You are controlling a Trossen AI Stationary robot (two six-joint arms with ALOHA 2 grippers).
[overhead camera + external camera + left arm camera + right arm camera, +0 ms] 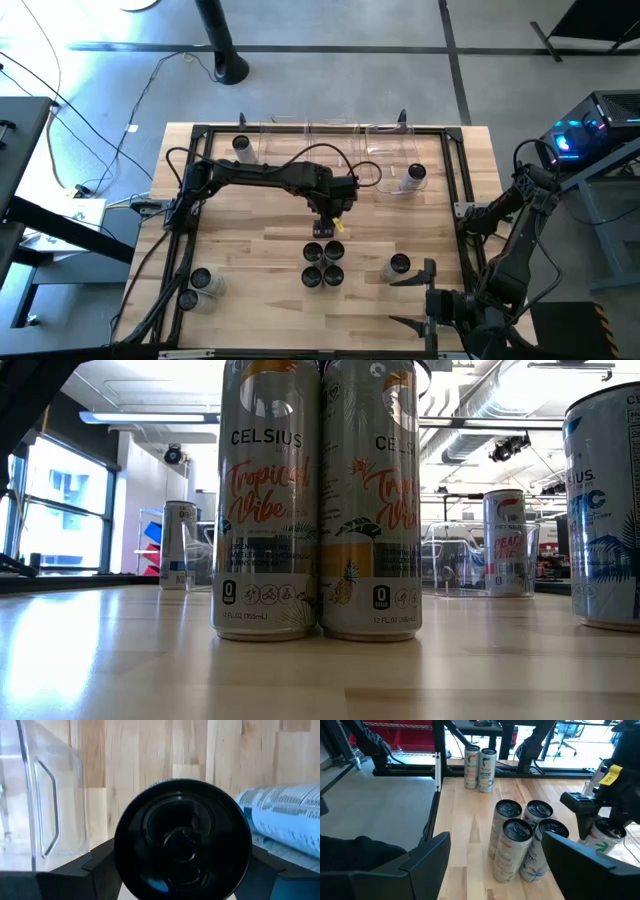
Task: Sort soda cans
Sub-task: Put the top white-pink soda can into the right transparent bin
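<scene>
Closest to the front edge of the bench (pixel 260 240) the right tool (pixel 412 300) is parked near the front right corner. Its jaws are wide apart with nothing between them. A lone can (pixel 399 264) stands just beyond it.

Over at the front left there's a pair of cans (pixel 195 288) standing side by side.

Mid-bench is a tight block of four soda cans (pixel 323 263), all upright and touching. They have dark round tops, silvery rims and pale silver-white sides. From bench level the front two (pixel 318 510) read "CELSIUS Tropical Vibe", with orange script and a little pineapple print.

Right behind that block, the left tool (pixel 327 222) is clamped on another can (pixel 182 840). Its wrist camera looks straight down on the black lid and pull tab, with a dark finger (pixel 100 865) pressed against each side. From the right wrist view that can (pixel 597 837) shows white sides with some green print, upright and just beside the foursome. I can't tell if it's lifted or resting on the wood. A blue-printed can (pixel 280 815) sits right next to it.

Farther back are the clear plastic bins (pixel 330 135) along the far edge. One can (pixel 416 175) stands inside the right-hand bin, and another can (pixel 241 145) stands at the back left, just outside the bins.
</scene>
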